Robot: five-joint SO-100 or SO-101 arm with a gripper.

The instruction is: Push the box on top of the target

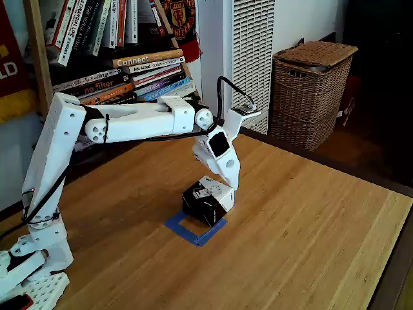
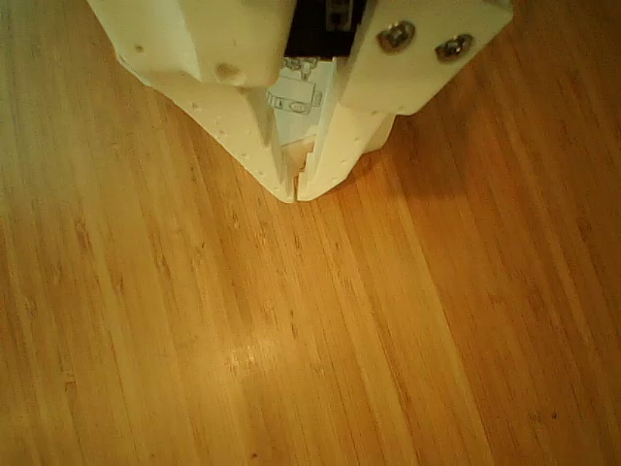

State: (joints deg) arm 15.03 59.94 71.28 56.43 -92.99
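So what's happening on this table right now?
A white arm reaches across a wooden table, its gripper down against the far side of the box. The box sits partly over the blue tape target; the target's near edge and left corner are uncovered, so the push doesn't look finished. In the other view, the gripper's fingertips are nearly touching, holding nothing. A wicker basket stands behind the table.
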